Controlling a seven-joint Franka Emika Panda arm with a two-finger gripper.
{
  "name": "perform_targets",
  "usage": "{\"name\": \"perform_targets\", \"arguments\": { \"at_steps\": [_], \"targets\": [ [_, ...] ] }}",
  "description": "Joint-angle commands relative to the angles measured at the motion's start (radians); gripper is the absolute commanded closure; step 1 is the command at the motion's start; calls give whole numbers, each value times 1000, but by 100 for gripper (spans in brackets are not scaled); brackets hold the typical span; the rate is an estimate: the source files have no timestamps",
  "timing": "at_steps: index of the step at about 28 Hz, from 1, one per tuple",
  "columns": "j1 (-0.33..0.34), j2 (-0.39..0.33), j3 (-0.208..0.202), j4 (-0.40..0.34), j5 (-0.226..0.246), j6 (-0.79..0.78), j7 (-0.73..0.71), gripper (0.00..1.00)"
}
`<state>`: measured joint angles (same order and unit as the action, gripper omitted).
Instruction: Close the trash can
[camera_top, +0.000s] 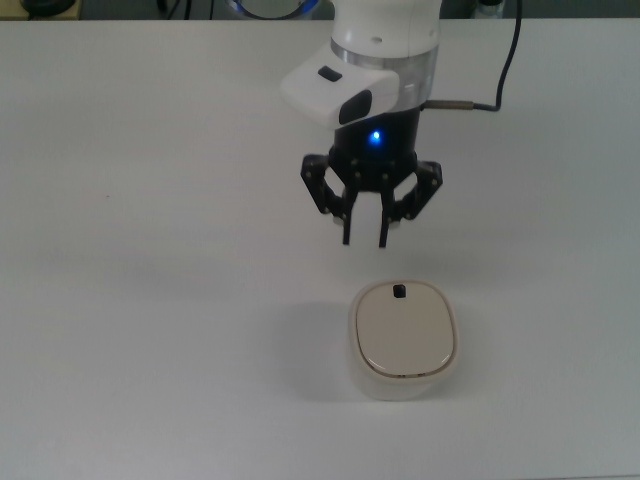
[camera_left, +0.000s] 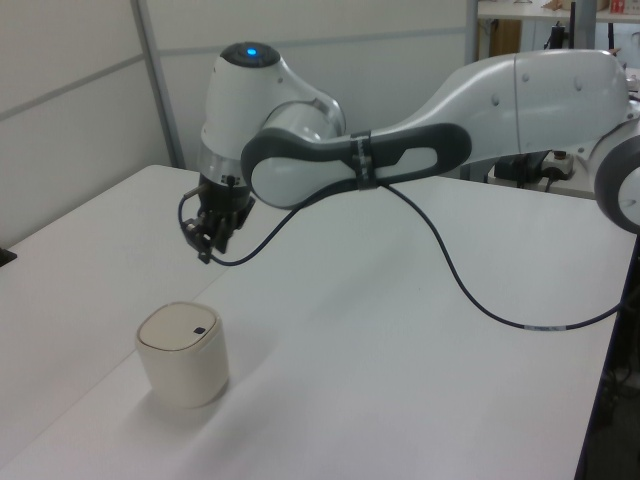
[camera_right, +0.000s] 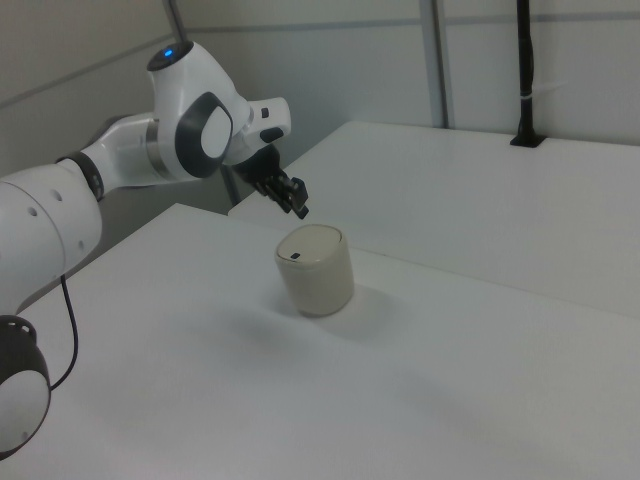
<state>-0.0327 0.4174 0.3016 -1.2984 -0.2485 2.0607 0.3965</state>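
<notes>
- Three views, top view first: trash can (camera_top: 404, 340) sat on the white table (camera_top: 150, 250), lid (camera_top: 405, 333) flat & flush w/ the rim, small black tab (camera_top: 400, 291) at the end nearest the arm. Looked shut, so I'd judge the job done.
- Gripper (camera_top: 364, 240) hung clear of the can, toward the top view's upper edge; fingers a narrow gap apart, holding nothing. Cable (camera_top: 508, 60) trailed off the wrist.
- Left view: gripper (camera_left: 206, 253) was up in the air, well above & behind the can (camera_left: 182, 354), no contact. Can sat toward the table's near-left corner, not far from the edge; bare surface ran off to the left view's right.
- Right view: can (camera_right: 315, 269) stood upright mid-table, gripper (camera_right: 300, 208) above it on the right view's left. Table's far edge lay just behind, w/ a gap to a second table (camera_right: 480, 190). Open room on every side, so no obstacle to pulling away.
</notes>
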Motion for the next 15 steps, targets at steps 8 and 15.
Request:
{"name": "perform_targets", "arguments": {
  "at_steps": [8,15],
  "targets": [
    [-62,-147,-7,-42,140,-431,-303,0],
    [-102,-187,-9,-42,160,-599,-435,0]
  ]
}}
